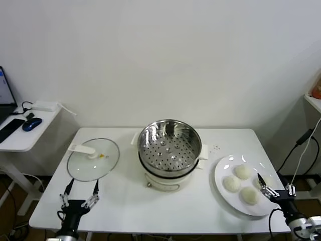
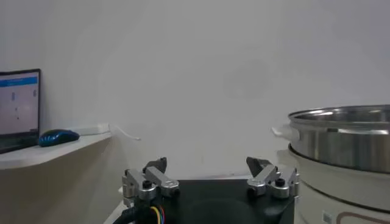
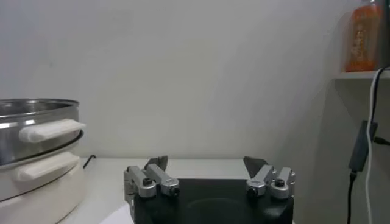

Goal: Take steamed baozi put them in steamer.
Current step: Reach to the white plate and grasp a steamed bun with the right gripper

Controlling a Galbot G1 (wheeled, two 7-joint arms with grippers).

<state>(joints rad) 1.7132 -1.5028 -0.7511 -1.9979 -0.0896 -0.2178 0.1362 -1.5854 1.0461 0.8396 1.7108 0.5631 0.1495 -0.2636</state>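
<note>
While four soft, light, easily dented buns point(image 1: 242, 183) are sitting on a plate point(image 1: 223, 166) right of the empty steamer point(image 1: 169, 145), both grippers, left point(image 1: 80, 194) and right point(image 1: 271, 186), are hanging spread and empty, likely needing a gentle grasp across a bun's sides.

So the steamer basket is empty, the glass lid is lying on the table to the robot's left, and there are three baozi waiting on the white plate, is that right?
Not quite: the head view shows four baozi on the white plate, not three. The rest holds: the steamer basket is empty, and the glass lid lies on the table to the robot's left.
</note>
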